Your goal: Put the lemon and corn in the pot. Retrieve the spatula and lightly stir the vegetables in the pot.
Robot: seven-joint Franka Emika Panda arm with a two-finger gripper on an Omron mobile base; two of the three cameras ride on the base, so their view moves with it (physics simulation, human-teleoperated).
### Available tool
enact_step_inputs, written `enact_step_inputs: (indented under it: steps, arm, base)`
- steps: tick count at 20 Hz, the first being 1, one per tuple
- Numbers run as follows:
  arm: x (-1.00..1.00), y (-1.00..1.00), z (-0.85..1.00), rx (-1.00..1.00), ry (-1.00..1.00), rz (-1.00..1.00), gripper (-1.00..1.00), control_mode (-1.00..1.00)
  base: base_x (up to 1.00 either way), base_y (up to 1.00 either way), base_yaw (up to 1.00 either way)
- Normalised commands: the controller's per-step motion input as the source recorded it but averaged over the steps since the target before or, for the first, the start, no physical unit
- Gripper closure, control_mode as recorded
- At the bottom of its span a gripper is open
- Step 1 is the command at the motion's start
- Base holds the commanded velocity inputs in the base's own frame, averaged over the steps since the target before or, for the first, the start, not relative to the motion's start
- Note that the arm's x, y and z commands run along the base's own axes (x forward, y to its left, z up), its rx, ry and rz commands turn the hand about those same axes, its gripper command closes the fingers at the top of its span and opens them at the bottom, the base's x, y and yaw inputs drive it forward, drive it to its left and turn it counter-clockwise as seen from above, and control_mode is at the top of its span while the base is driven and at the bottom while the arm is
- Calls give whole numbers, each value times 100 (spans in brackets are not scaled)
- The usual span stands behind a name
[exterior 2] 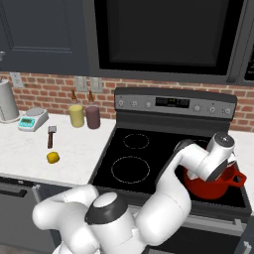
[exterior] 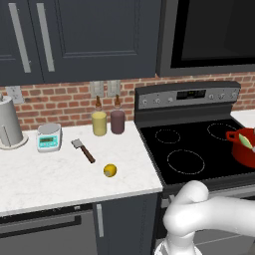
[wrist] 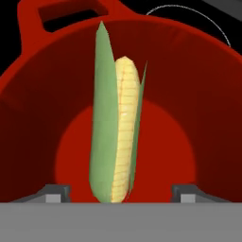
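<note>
Jaws [wrist: 117,194] stand wide apart above the pot [wrist: 42,108], their two tips low at 7 and 5 o'clock in the hand view, and the corn [wrist: 116,137] lies between them, touching neither tip as far as can be seen. Its cob points toward 12 o'clock, green husk along its left side and a thin leaf on its right, against the pot's round red floor; whether it rests on that floor or hangs just above it I cannot tell. One pot handle shows at 11 o'clock in that view. From the right base view the pot [exterior 2: 214,187] sits on the stove [exterior 2: 130,163] at its front right, with the arm's wrist bent over it. From the left base view the pot [exterior: 245,152] is at 3 o'clock with the corn [exterior: 246,140] poking above its rim. On the counter [exterior: 60,184] the lemon [exterior: 110,171] lies near the front edge, and the spatula [exterior: 83,150] lies just beyond it toward 11 o'clock, apart from it, head toward the wall.
</note>
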Motion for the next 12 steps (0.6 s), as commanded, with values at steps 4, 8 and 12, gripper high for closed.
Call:
enact_step_inputs:
  steps: [4,8,12]
  arm:
    - [0,0,0,0,0,0,-100,-100]
    - [0,0,0,2,0,0,-100,-100]
    - [0,0,43,3,0,0,-100,-100]
  base:
    - [0,0,0]
    - [0,0,0]
    - [0,0,0]
